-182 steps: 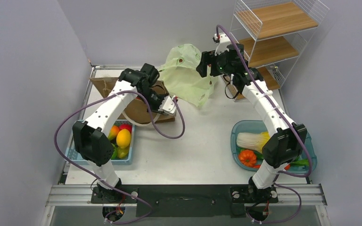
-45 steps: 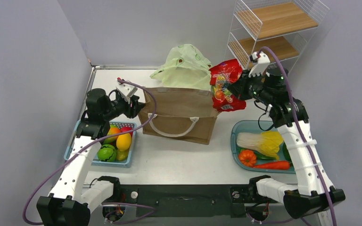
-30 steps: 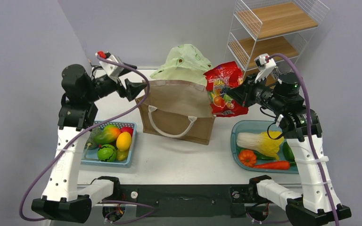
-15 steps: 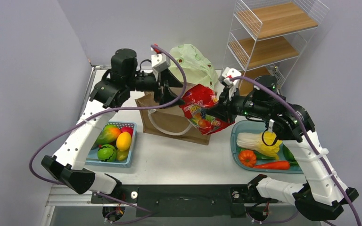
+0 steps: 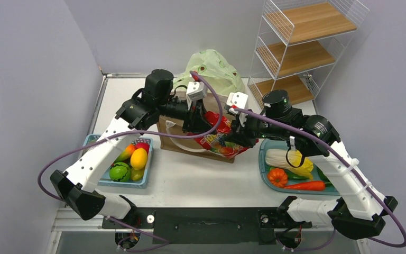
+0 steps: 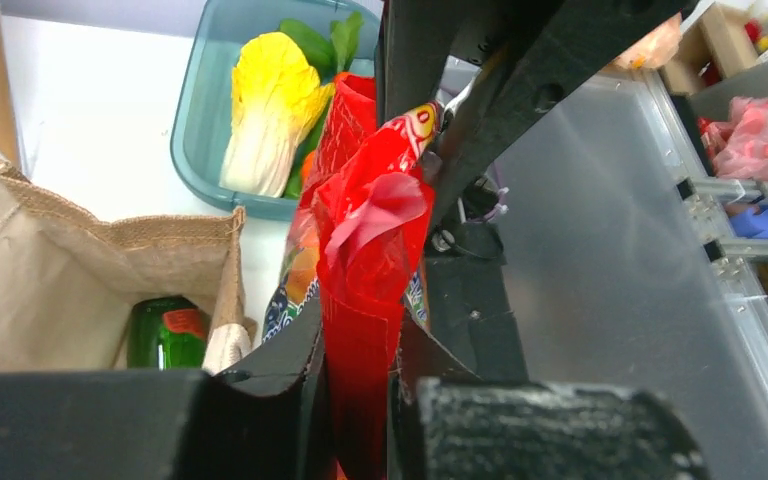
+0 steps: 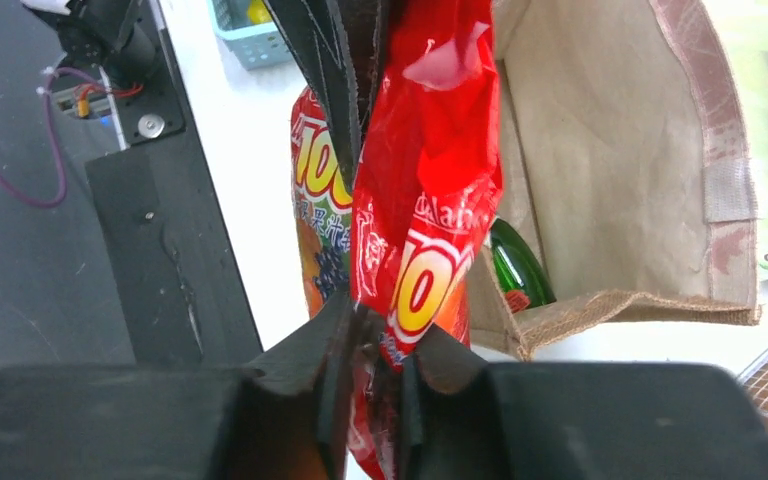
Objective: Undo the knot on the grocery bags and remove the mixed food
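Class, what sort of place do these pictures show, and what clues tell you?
Probably a robotics lab cell staged for grocery unpacking: plain walls boxing in a white table, the left pincer and right pincer gripping one red packet, a wire shelf rack.

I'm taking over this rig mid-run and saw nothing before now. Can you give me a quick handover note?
Left gripper: shut on the red packet.
Right gripper: shut on the same packet, which hangs between them by the paper bag.
Done: green fruit lies in the blue basket; ribbed orange piece in the teal tray.
Left: one gripper should release and the packet be set down; the dark green bottle is inside the paper bag. The plastic bag sits behind it; its knot is not visible.
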### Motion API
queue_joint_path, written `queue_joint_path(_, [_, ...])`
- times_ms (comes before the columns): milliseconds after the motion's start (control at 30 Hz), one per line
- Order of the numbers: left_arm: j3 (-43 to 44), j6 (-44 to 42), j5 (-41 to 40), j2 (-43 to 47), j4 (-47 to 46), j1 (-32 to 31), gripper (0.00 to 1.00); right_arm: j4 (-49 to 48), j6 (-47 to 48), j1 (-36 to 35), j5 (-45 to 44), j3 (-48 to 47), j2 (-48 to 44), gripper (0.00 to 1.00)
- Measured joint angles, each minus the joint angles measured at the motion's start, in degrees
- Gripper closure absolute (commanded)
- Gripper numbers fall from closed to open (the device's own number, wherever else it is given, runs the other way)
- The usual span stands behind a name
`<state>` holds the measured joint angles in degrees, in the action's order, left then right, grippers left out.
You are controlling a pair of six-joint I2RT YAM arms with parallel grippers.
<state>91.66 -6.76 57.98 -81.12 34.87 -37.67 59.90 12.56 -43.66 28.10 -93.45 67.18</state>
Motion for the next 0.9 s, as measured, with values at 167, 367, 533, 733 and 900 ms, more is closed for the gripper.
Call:
queue_joint_path(167, [-10.0,11.8,6.1,3.8,-14.4,6.9,1.00,-2.9,0.6,0.5,-1.6,2.0,-2.2,0.49])
queue_joint_path(367, [-16.8,28.4,14.4,5.1,-34.1,12.7,1.00,-6.9,1.8,1.2,-2.5,7.1,-6.6,0.35])
queue_joint_path(533, [-16.8,35.0,18.2,5.7,-45.0,12.7,1.00,-5.8,1.4,1.7,-3.9,7.1,-5.6,0.23])
queue_joint_path(733, [-16.7,40.3,20.2,5.7,-51.9,12.6,1.00,-6.9,-0.2,1.7,-4.7,8.3,-3.5,0.28])
queue_joint_path(900, [-16.7,42.3,20.5,5.7,-54.6,12.8,1.00,-8.5,-2.8,1.7,-4.0,8.9,-3.5,0.96])
